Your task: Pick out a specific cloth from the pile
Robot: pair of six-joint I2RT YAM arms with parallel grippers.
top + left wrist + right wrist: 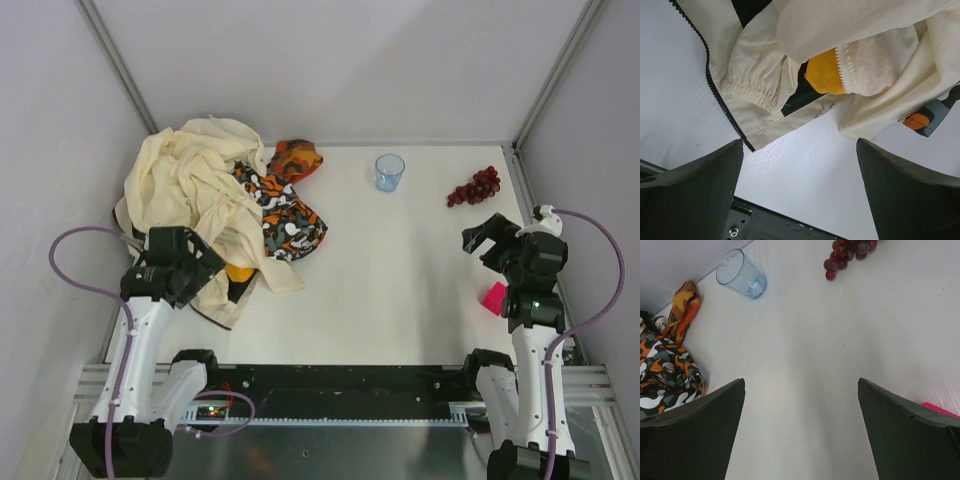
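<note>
The pile (195, 190) lies at the table's left: a big cream sheet (865, 30) with an orange, black and white patterned cloth (285, 218) on its right side, also in the right wrist view (665, 365). Only a small patch of the mustard-yellow cloth (238, 271) shows, tucked under the cream folds at the pile's near edge; it also shows in the left wrist view (824, 74). My left gripper (800, 145) is open and empty, over the near edge of the pile (210, 262), short of the yellow patch. My right gripper (487, 238) is open and empty over bare table (801, 382).
A blue glass (389, 171) and red grapes (474, 187) stand at the back right. A pink object (494, 296) lies beside the right arm. Cream fabric with a black zigzag edge (710, 85) spreads left of the yellow patch. A grey and orange bit (925, 119) shows at the right.
</note>
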